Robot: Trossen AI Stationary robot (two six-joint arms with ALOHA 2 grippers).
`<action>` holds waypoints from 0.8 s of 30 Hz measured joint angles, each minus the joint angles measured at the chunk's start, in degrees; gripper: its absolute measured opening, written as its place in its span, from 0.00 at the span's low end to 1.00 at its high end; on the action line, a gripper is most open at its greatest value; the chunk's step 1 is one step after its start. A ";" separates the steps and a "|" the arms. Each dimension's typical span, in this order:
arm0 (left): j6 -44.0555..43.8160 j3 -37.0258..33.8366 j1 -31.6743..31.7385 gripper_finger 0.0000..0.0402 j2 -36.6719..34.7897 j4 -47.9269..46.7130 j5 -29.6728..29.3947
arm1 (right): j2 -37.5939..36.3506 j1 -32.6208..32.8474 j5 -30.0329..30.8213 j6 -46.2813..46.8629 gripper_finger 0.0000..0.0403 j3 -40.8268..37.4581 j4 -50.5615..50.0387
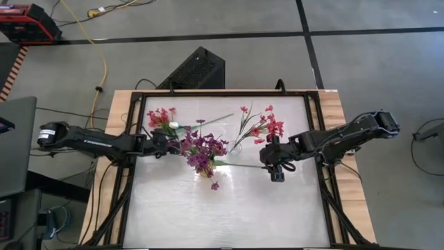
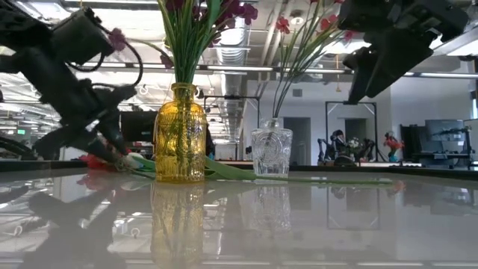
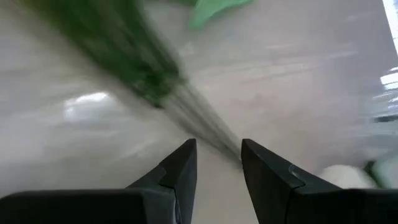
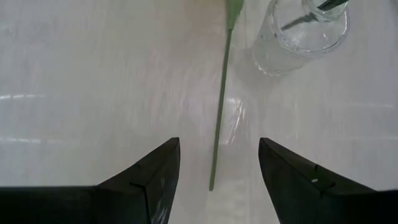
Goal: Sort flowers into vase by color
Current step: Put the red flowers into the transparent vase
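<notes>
Above lone stem (image 4: 219, 118), right end effector (image 4: 217, 177)

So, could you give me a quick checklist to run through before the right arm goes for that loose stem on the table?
1. Right gripper open: ok, jaws spread wide.
2. Loose stem lined up between the jaws: ok, its end lies in the gap.
3. Right gripper down at the stem: not ok, in the low view it hangs above the table.
4. Clear vase upright and apart from the stem: ok.
5. Left gripper out of the way: ok, it works beside the yellow vase.
6. Colour of the stem's bloom: cannot tell.
</notes>
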 joint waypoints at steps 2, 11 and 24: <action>0.05 0.46 0.02 0.28 -1.07 -0.17 -0.57 | 0.00 0.00 0.00 -0.23 0.60 0.00 0.02; -2.97 0.74 0.03 0.28 1.59 -0.74 -2.19 | 0.00 -0.07 0.00 -0.33 0.60 0.00 0.20; -4.78 0.92 1.43 0.28 15.71 11.28 -6.62 | 0.00 -0.04 0.00 -0.09 0.60 0.00 0.21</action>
